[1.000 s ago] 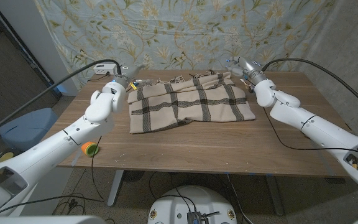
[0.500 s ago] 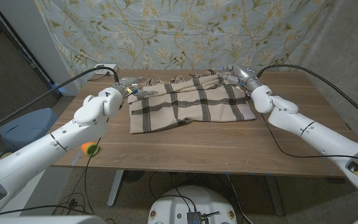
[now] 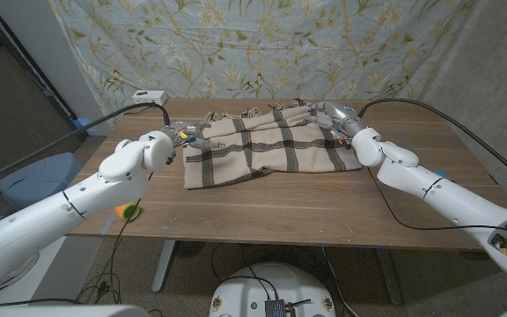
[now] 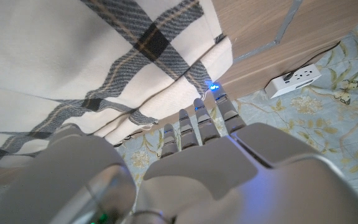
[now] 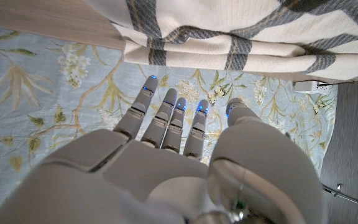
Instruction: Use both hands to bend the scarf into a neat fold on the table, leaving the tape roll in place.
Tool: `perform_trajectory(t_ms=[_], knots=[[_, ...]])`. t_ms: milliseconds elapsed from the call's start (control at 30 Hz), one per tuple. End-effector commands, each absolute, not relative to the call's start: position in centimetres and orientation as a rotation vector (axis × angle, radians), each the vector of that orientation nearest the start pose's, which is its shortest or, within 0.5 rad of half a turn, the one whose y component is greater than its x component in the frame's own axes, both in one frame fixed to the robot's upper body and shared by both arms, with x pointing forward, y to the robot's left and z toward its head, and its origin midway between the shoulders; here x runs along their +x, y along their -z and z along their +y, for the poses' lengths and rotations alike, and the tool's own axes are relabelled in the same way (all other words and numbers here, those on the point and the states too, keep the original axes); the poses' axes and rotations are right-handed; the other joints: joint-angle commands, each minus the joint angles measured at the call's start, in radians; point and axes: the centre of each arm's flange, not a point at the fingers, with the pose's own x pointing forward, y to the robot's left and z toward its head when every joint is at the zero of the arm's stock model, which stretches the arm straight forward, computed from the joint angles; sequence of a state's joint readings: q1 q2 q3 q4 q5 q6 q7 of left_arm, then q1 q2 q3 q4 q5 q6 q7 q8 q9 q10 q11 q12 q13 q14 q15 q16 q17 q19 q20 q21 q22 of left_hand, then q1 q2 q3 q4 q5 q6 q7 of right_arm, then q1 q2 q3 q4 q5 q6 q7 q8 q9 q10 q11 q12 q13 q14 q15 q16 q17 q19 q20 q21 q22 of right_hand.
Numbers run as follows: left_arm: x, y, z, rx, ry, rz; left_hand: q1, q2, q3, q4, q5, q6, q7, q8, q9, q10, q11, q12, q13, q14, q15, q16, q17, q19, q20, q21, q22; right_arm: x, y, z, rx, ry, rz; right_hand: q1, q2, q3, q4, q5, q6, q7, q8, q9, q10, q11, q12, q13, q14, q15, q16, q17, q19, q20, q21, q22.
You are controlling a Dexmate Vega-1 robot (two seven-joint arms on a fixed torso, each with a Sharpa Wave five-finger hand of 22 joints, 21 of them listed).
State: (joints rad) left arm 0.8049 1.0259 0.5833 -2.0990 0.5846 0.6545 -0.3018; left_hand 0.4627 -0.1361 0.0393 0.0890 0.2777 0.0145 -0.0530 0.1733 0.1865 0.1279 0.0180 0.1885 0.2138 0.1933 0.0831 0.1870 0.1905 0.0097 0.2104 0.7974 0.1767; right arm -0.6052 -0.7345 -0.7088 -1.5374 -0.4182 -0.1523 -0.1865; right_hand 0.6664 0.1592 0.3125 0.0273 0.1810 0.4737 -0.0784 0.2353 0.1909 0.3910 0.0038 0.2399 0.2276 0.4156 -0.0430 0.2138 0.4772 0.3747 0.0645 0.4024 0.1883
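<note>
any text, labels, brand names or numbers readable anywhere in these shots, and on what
None can be read.
The scarf carries only a plaid pattern, no lettering.
The white power strip shows sockets, no legible marking.
The floral backdrop is print only.

Plaid scarf (image 3: 267,148) spread on wooden table (image 3: 324,202), left hand (image 3: 186,136) and right hand (image 3: 326,116) at its far corners

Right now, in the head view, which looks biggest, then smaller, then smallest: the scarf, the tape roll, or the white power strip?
1. scarf, by far the largest.
2. white power strip.
3. tape roll; close in apparent size to the power strip, so that order is unsure.
</note>
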Motion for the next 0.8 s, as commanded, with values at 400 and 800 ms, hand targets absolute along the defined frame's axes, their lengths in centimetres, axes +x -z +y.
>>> perform_trajectory(t_ms=[400, 800], knots=[[55.9, -3.1, 26.3, 1.675, 0.096, -0.056, 0.103, -0.042, -0.045, -0.062, 0.046, -0.108, 0.043, 0.006, 0.001, -0.105, 0.054, 0.0, 0.0, -0.09, 0.062, -0.005, -0.001, -0.033, 0.002, -0.061, 0.002, 65.3, -2.1, -23.5, -1.319, 0.089, -0.591, -0.01, 0.005, 0.008, 0.005, 0.005, 0.012, 0.005, -0.007, 0.001, -0.002, 0.001, -0.006, 0.001, -0.008, -0.036, -0.004, -0.007, -0.005, -0.003, -0.002, 0.001], [56.0, -2.1, 25.4, 1.79, 0.163, 0.045, 0.188, -0.046, -0.123, -0.129, 0.093, -0.191, 0.074, 0.007, 0.002, -0.203, 0.1, 0.003, 0.003, -0.168, 0.119, -0.004, -0.001, -0.054, 0.001, -0.117, 0.003, 66.2, -1.9, -23.3, -1.317, 0.087, -0.578, -0.011, 0.007, 0.013, 0.003, 0.006, 0.013, 0.007, -0.01, 0.001, 0.0, 0.002, -0.007, 0.001, -0.007, -0.036, -0.006, -0.014, -0.005, -0.004, -0.003, 0.001]])
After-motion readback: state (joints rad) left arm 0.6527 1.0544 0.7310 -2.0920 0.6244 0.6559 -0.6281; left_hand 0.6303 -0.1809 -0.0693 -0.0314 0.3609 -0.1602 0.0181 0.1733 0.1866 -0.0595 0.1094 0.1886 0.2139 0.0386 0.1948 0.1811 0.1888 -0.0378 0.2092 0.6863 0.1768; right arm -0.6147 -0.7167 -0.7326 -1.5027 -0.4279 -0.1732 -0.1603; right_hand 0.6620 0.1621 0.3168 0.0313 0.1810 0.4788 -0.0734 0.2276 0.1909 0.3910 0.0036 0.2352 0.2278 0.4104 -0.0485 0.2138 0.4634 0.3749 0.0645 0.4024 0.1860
